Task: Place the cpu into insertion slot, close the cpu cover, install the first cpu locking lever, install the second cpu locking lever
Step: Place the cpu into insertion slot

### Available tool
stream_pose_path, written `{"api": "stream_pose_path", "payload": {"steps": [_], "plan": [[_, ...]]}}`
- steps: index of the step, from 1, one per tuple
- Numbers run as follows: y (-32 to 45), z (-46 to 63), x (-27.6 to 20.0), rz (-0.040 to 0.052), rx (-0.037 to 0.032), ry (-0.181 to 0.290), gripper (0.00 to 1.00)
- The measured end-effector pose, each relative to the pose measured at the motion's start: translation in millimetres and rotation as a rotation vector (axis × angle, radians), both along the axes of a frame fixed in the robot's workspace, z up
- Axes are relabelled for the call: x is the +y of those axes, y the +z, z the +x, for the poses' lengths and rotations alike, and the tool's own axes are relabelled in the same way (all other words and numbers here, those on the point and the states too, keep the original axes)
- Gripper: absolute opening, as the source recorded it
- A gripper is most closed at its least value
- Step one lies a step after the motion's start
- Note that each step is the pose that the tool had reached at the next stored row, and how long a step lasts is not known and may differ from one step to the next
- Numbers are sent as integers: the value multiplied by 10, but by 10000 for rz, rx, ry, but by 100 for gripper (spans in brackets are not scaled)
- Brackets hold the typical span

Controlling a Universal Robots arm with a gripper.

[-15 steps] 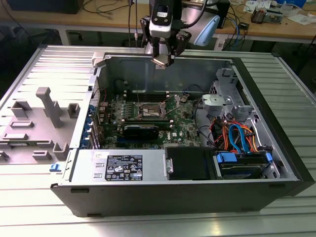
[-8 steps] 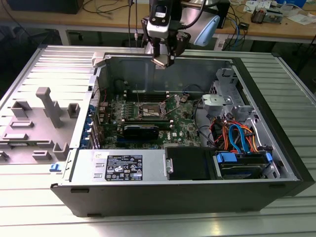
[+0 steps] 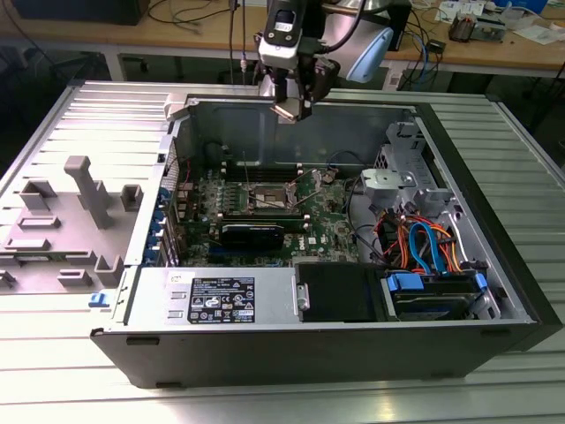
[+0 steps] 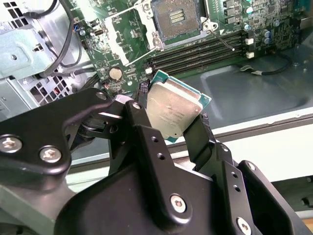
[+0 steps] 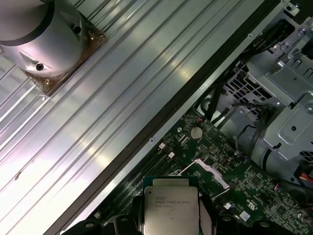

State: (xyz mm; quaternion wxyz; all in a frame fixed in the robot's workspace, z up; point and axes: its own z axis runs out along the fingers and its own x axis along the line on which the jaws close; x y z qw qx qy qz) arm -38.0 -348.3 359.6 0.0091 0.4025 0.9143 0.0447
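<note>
Though the slot [image 3: 272, 193] lies bare mid-board, I see my gripper [image 3: 291, 108] at its twelve o'clock in the exterior view, above the case [image 3: 353, 132], fingers [image 4: 197, 138] pinched on the cpu [image 4: 173, 110] (silver top tilted), well apart from it.

A ribbed grey metal worktop [image 3: 521, 159] spreads across the scene, catching bright glare toward the exterior view's left. Behind it runs a long wooden bench [image 3: 88, 40] on pale legs, strewn with cables [image 3: 190, 13] and small clutter, with dark shadow beneath.
</note>
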Motion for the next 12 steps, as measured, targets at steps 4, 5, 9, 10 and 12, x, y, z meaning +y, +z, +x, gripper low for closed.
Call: {"api": "stream_pose_path", "payload": {"steps": [4,5,9,10,12], "plan": [[-5,0,0,-1,1,-311,55],[-6,0,0,-1,2,-368,55],[-10,-1,-14,0,1,-536,55],[-11,-1,-19,-1,0,-552,55],[-13,-1,-27,1,0,-583,55]]}}
